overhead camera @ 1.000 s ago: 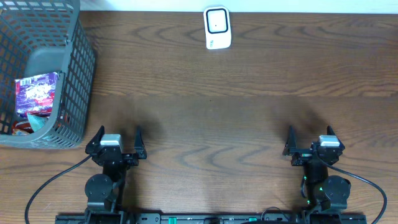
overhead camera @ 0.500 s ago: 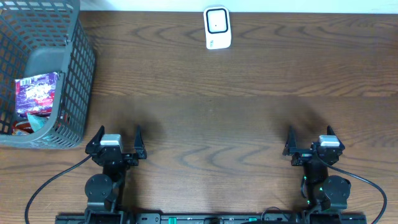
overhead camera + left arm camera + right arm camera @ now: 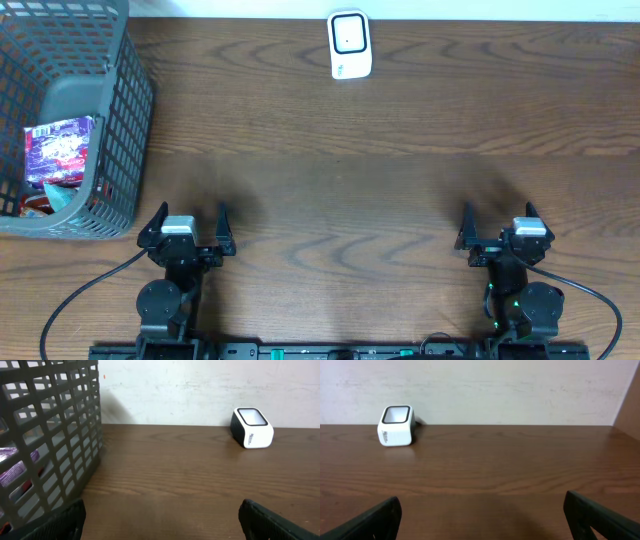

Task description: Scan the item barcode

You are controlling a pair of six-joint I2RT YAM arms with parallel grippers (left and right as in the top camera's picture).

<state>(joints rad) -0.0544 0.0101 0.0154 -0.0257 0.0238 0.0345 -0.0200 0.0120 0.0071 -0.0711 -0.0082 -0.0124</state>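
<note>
You are looking at both arms low at the near edge of the table, across the brown wood from the scanner — a small white box with a dark-framed pale window on its top, standing at the far edge against the pale wall.

The left gripper sits to the left of the scanner and well apart from it. Its jaws are spread wide with only bare wood between them. In its wrist view the two dark fingertips fill the bottom corners, and the scanner stands ahead and to the right.

The right gripper sits to the right of the scanner, just as far back, and its jaws are also spread wide and hold nothing. From its wrist view the scanner stands ahead and to the left.

The item to be scanned — a purple packet — lies well left of the scanner, inside the grey mesh basket at the table's left edge. It rests low in the basket, with something red showing beneath it. You can glimpse its purple print through the mesh in the left wrist view. Neither gripper touches the basket, the packet or the scanner.
</note>
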